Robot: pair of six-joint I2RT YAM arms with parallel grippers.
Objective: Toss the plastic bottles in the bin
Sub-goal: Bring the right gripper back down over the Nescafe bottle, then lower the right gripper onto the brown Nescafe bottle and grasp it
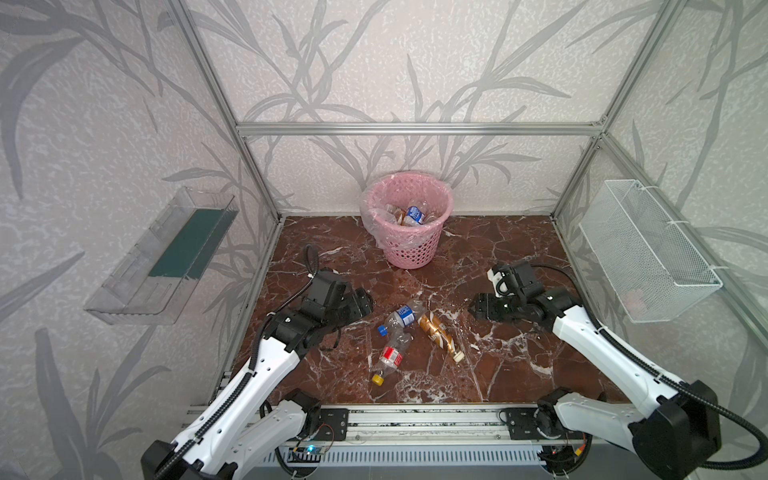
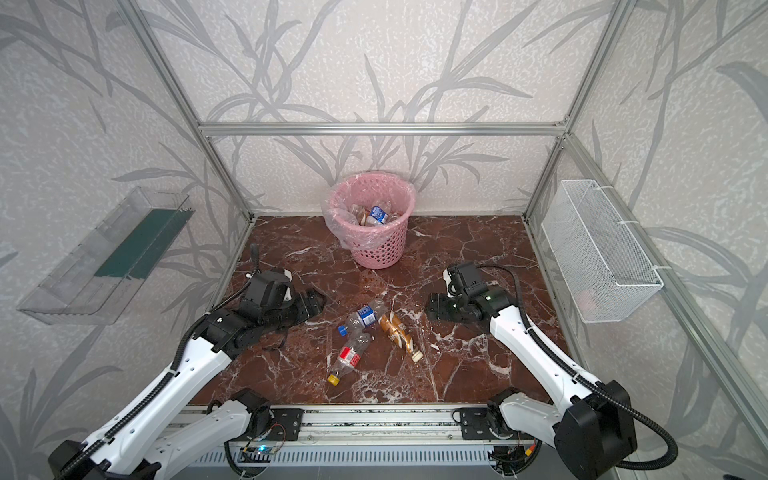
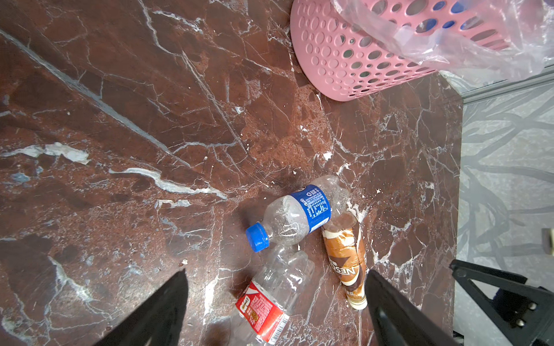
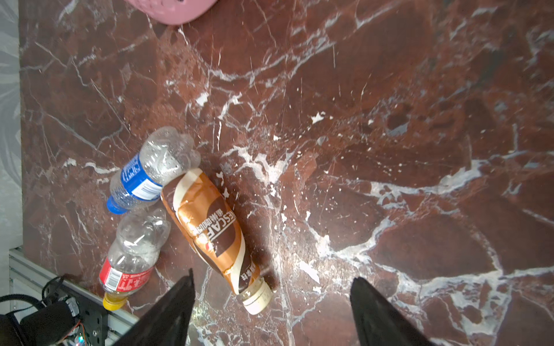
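Three plastic bottles lie together mid-floor in both top views: a clear blue-labelled one (image 1: 402,316), a clear red-labelled one (image 1: 390,355) with a yellow cap, and an orange-brown wrapped one (image 1: 438,332). The pink bin (image 1: 411,253) stands at the back and holds several bottles. To the left of the pile hovers my left gripper (image 1: 365,305), open and empty; in its wrist view the left gripper (image 3: 276,271) has the red-labelled bottle (image 3: 263,308) under it. My right gripper (image 1: 476,309), right of the pile, is open and empty, and in its wrist view the right gripper (image 4: 273,275) has the brown bottle's cap (image 4: 256,298) below it.
A clear acrylic tray (image 1: 166,257) hangs on the left wall and a white wire basket (image 1: 648,253) on the right wall. An aluminium rail (image 1: 415,424) runs along the front edge of the red marble floor (image 1: 519,365).
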